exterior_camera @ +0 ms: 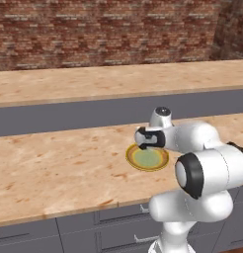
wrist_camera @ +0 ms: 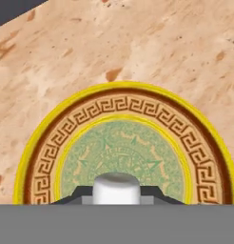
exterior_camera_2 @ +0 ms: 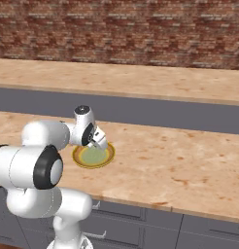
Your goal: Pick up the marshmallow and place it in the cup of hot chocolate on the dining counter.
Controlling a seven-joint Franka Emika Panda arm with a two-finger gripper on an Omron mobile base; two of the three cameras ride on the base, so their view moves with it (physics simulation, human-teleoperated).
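The white arm [exterior_camera_2: 41,160] rises at lower left and reaches over the near bench [exterior_camera_2: 179,165], a tan wood-grain top with grey drawers [exterior_camera_2: 136,228] below. Its hand [exterior_camera_2: 98,141] hangs above a round yellow-rimmed plate [exterior_camera_2: 107,156]. Beyond lie a second wooden bench [exterior_camera_2: 141,80] and a brick wall [exterior_camera_2: 121,29].

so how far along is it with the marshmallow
Done: the gripper has shut on the marshmallow, seen white between the fingertips in the hand view. In hand: it sits just over the plate, and the base views show the hand low above that plate on the near counter. Whether it has lifted clear is hard to tell. Left: carrying it to the cup of hot chocolate and dropping it in.
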